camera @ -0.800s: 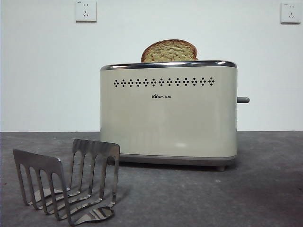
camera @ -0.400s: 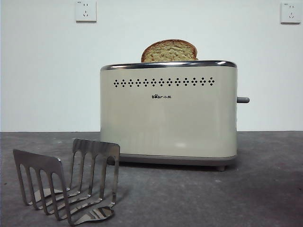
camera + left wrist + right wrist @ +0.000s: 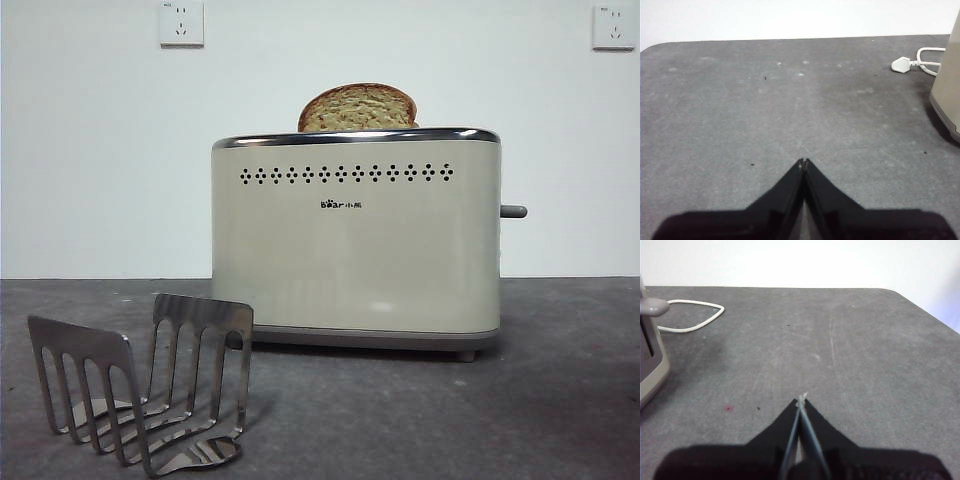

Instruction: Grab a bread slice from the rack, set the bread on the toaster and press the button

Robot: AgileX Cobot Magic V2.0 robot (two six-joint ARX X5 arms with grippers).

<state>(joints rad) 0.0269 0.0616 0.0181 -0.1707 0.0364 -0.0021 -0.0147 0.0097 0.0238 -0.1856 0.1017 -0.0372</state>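
The slice of bread (image 3: 357,108) stands upright in the top of the cream toaster (image 3: 355,240), its rounded brown crust showing above the chrome rim. The grey button (image 3: 513,211) sticks out from the toaster's right end, and it shows as a grey knob (image 3: 652,306) in the right wrist view. The steel rack (image 3: 145,390) stands at the front left with no bread in it. My left gripper (image 3: 803,162) is shut over bare table, with a toaster corner (image 3: 947,90) off to one side. My right gripper (image 3: 801,400) is shut over bare table, apart from the button. Neither arm shows in the front view.
A white plug (image 3: 902,65) and its cord (image 3: 690,315) lie on the dark grey table (image 3: 520,400) behind the toaster. Two white wall sockets (image 3: 181,23) sit high on the back wall.
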